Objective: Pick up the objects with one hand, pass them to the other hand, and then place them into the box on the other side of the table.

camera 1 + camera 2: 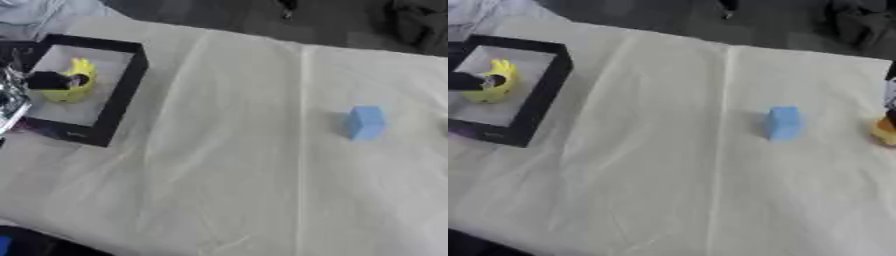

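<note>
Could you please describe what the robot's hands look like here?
The left hand is black at its tip, with shiny silver metal behind it. Only a black and pale sliver of the right hand shows at the right edge. No cables or markings are visible.

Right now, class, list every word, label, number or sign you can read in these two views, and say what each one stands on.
None can be read.
The black box shows a faint pale mark on its near wall, too blurred to read.
The blue block, the yellow object in the box and the cloth-covered table carry no visible text.
</note>
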Tool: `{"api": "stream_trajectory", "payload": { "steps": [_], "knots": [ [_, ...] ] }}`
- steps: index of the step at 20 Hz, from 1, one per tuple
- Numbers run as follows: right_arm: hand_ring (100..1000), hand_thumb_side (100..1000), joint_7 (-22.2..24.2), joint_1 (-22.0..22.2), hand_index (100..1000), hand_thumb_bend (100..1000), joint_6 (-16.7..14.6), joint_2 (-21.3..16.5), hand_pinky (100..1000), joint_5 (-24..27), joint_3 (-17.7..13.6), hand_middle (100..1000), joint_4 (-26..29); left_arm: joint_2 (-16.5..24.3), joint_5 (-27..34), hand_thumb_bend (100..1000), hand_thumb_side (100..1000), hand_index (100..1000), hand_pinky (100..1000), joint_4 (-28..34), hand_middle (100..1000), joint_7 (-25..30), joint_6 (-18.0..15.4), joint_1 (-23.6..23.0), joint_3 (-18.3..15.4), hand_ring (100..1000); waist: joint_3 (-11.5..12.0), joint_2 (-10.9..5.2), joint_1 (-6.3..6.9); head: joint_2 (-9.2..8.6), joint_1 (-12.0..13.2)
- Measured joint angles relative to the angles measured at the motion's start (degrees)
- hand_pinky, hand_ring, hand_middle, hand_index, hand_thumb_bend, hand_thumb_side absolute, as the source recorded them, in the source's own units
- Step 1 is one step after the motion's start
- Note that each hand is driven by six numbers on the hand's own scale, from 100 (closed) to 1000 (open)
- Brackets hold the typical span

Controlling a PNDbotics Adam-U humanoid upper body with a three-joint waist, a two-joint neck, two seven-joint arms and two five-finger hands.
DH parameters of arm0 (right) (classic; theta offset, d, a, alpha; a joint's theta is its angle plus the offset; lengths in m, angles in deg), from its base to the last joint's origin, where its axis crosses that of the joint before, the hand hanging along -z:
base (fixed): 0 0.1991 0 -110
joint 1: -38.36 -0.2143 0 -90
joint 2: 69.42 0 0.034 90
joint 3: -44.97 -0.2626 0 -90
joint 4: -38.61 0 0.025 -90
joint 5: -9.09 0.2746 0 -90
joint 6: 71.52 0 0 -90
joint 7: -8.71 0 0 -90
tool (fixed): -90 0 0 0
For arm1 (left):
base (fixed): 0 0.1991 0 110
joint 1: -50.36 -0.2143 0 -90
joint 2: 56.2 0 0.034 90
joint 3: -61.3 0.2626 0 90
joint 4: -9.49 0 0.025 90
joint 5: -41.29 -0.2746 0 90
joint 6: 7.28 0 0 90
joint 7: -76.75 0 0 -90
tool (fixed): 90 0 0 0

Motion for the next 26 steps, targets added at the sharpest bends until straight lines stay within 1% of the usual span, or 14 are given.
{"api": "stream_trajectory", "payload": {
  "steps": [1, 2, 4, 6, 7, 9, 12, 16, 17, 18, 20, 22, 25, 26],
  "knots": [
    [788, 268, 0.2, 0.2, 797, 281, 0.2, -0.3, 719, 0.4, -0.4, 759, 0.0, 0.3, 2.0, 445, 622, 857, 963, 3.0, 695, -1.6, 0.1, -0.3, -0.6, 582, 0.1, 0.00, 0.04, 0.15, -0.8],
    [779, 271, 0.6, 0.4, 789, 281, 0.6, -0.8, 704, 1.1, -0.8, 745, 0.0, 0.7, 4.6, 423, 670, 859, 956, 6.8, 720, -3.2, 0.0, -1.0, -1.3, 566, 0.3, 0.00, 0.14, 0.35, -1.7],
    [768, 285, 2.3, 1.1, 786, 269, 2.1, -2.2, 684, 3.7, -1.8, 733, 0.0, 1.4, 10.5, 412, 720, 871, 951, 15.4, 726, -5.4, -1.8, -3.1, -2.2, 556, 0.6, 0.00, 0.34, 0.46, -3.7],
    [766, 300, 5.4, 1.9, 787, 266, 4.2, -3.7, 677, 8.2, -2.9, 731, 0.0, 1.7, 16.5, 418, 738, 884, 944, 24.6, 725, -7.8, -4.1, -5.4, -2.9, 550, 0.8, 0.02, 0.29, 0.47, -5.7],
    [766, 301, 7.2, 2.3, 787, 266, 5.2, -4.6, 676, 10.8, -3.5, 731, 0.0, 1.7, 19.3, 419, 739, 887, 944, 27.9, 726, -9.3, -5.7, -6.3, -3.2, 552, 1.0, 0.04, 0.27, 0.47, -6.7],
    [770, 308, 10.9, 3.1, 790, 269, 6.9, -6.5, 676, 15.7, -4.6, 735, 0.0, 1.6, 24.0, 432, 755, 897, 948, 31.9, 736, -12.9, -9.3, -7.5, -3.5, 559, 1.4, 0.12, 0.27, 0.47, -8.4],
    [801, 322, 17.5, 5.0, 803, 291, 9.5, -9.7, 713, 22.8, -6.2, 765, 0.0, -0.1, 28.9, 440, 790, 881, 946, 33.9, 735, -17.5, -16.6, -9.1, -3.5, 552, 2.1, 0.37, 0.23, 0.47, -11.1],
    [842, 340, 29.6, 6.8, 836, 308, 12.7, -14.1, 751, 29.5, -8.3, 810, 0.0, -3.5, 32.6, 470, 808, 885, 951, 34.3, 739, -19.3, -28.6, -11.1, -3.2, 551, 3.1, 0.67, 0.18, 0.42, -13.8],
    [854, 208, 32.5, 7.1, 849, 194, 13.4, -14.9, 771, 30.8, -8.8, 812, 0.0, -4.3, 33.2, 470, 808, 884, 952, 34.3, 737, -19.4, -30.9, -11.5, -3.1, 550, 3.4, 0.75, 0.17, 0.39, -14.3],
    [857, 317, 35.2, 7.4, 853, 334, 14.0, -15.7, 777, 31.7, -9.3, 826, 0.0, -5.0, 33.8, 476, 808, 885, 953, 34.3, 739, -19.4, -32.8, -11.8, -2.9, 550, 3.6, 0.80, 0.14, 0.35, -14.9],
    [879, 243, 40.5, 8.2, 868, 394, 14.8, -17.2, 823, 32.7, -10.0, 843, 0.0, -6.7, 34.8, 492, 812, 887, 957, 34.3, 741, -19.3, -35.8, -12.4, -2.8, 551, 4.1, 1.09, -0.06, 0.08, -16.1],
    [897, 195, 45.9, 8.8, 879, 430, 14.7, -18.6, 855, 32.6, -10.6, 859, -0.4, -8.3, 35.4, 499, 818, 884, 960, 34.3, 739, -19.0, -38.0, -13.3, -2.5, 550, 4.6, 1.48, -0.36, -0.20, -17.0],
    [911, 111, 53.9, 9.5, 882, 472, 13.3, -20.2, 885, 30.7, -11.4, 869, -1.9, -10.3, 35.7, 500, 819, 882, 962, 34.3, 736, -18.5, -39.6, -15.1, -2.0, 547, 5.3, 1.88, -0.80, -0.69, -18.0],
    [913, 100, 56.1, 9.5, 881, 493, 12.7, -20.6, 892, 29.8, -11.7, 868, -2.5, -10.9, 35.8, 501, 821, 881, 963, 34.3, 735, -18.4, -39.9, -15.6, -1.9, 546, 5.6, 2.00, -0.95, -0.81, -18.2]
  ]
}}
